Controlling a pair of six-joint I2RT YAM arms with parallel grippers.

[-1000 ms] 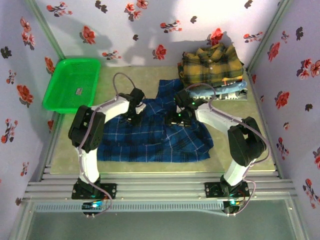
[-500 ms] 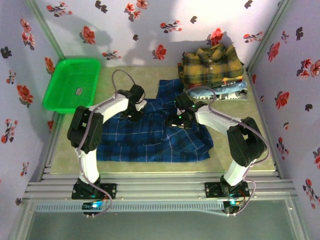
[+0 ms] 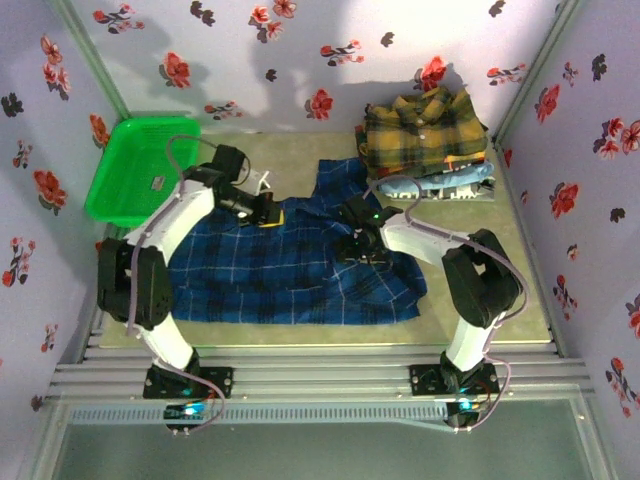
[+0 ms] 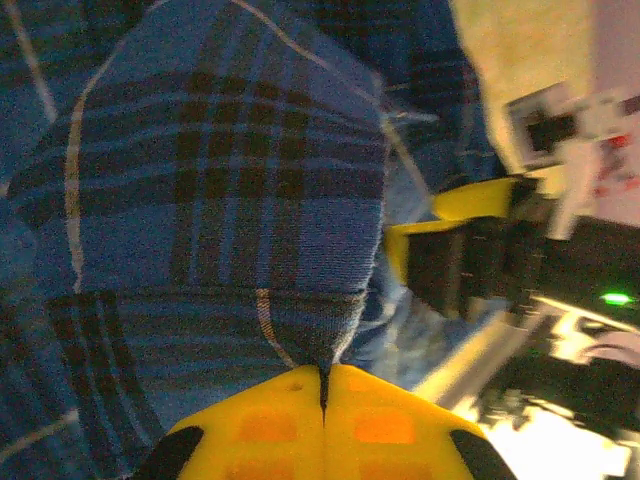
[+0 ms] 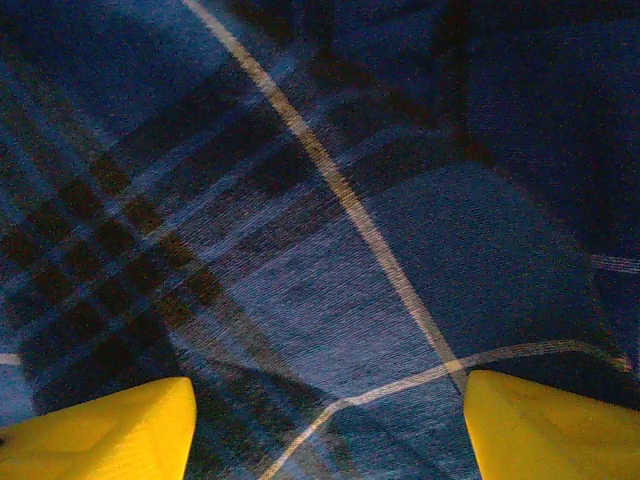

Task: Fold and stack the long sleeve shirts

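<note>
Dark blue plaid shirt spread out in the middle of the surface, left claw squeezed tight on a fold of it near the top edge, right claw spread wide just over the same shirt, holding nothing, yellow plaid shirt on top of light blue shirts at the back right, green basket at the back left

The dark blue plaid shirt, crossed by thin white lines, lies spread and rumpled across the middle of the tabletop, a fold pinched in the left gripper. At the far right, a folded mustard-yellow plaid shirt tops folded light blue shirts.
</note>
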